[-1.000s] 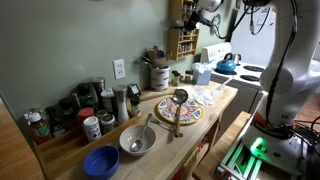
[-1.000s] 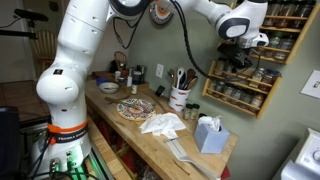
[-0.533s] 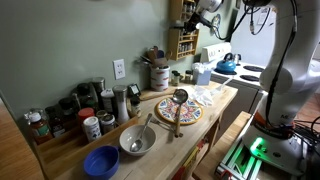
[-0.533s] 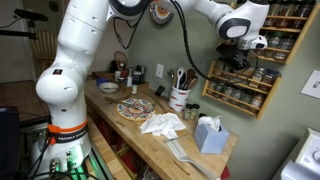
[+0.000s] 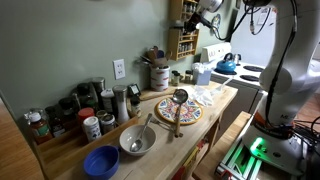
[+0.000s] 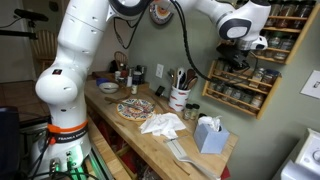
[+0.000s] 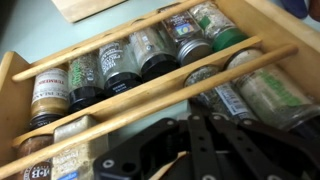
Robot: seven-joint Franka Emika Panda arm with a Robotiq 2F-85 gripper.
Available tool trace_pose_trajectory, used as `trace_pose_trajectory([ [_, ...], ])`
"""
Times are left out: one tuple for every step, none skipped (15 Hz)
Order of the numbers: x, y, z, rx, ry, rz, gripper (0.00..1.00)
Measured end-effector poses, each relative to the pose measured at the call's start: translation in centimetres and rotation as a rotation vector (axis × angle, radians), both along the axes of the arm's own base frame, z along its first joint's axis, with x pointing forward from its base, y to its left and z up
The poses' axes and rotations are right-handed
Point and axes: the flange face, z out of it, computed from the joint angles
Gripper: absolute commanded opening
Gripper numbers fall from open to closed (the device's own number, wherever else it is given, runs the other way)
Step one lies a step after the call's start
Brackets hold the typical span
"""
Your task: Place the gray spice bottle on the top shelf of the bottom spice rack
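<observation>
The bottom spice rack (image 6: 232, 92) hangs on the wall above the counter; it also shows in an exterior view (image 5: 184, 42). My gripper (image 6: 238, 64) is right at its upper tier, the top shelf (image 6: 262, 76). In the wrist view the rack (image 7: 12, 75) fills the frame, with rows of jars behind wooden rails. My gripper (image 7: 200, 125) shows black fingers pressed together, with nothing visible between them. A grey-labelled spice bottle (image 7: 224, 98) lies on the shelf just beyond the fingertips. I cannot tell whether they touch.
A second spice rack (image 6: 292, 22) hangs above. On the counter stand a utensil crock (image 6: 180, 97), a patterned plate (image 6: 135, 108), a crumpled cloth (image 6: 163, 124) and a tissue box (image 6: 210, 134). A blue bowl (image 5: 101, 161) and a blue kettle (image 5: 226, 65) also show.
</observation>
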Motion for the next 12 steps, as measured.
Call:
trace_pose_trajectory([
  [0.0, -0.1, 0.1, -0.002, -0.002, -0.002, 0.0],
  [-0.1, -0.3, 0.3, -0.005, -0.007, -0.006, 0.0],
  [-0.2, -0.5, 0.6, -0.008, -0.011, -0.01, 0.0],
  [-0.4, -0.9, 1.0, -0.011, -0.017, -0.016, 0.0],
  [-0.7, -1.2, 1.3, -0.015, -0.022, -0.022, 0.0],
  [-0.9, -1.6, 1.8, -0.019, -0.029, -0.028, 0.0],
  [-1.2, -1.9, 2.2, -0.025, -0.031, -0.032, 0.0],
  [-1.5, -2.1, 2.5, -0.037, -0.024, -0.027, 0.0],
  [-2.0, -2.1, 2.7, -0.051, -0.008, -0.016, 0.0],
  [-2.5, -2.1, 3.0, -0.063, 0.01, -0.002, 0.0],
  [-3.3, -2.0, 3.4, -0.07, 0.033, 0.025, 0.0],
  [-4.3, -1.8, 3.7, -0.072, 0.06, 0.061, 0.19],
])
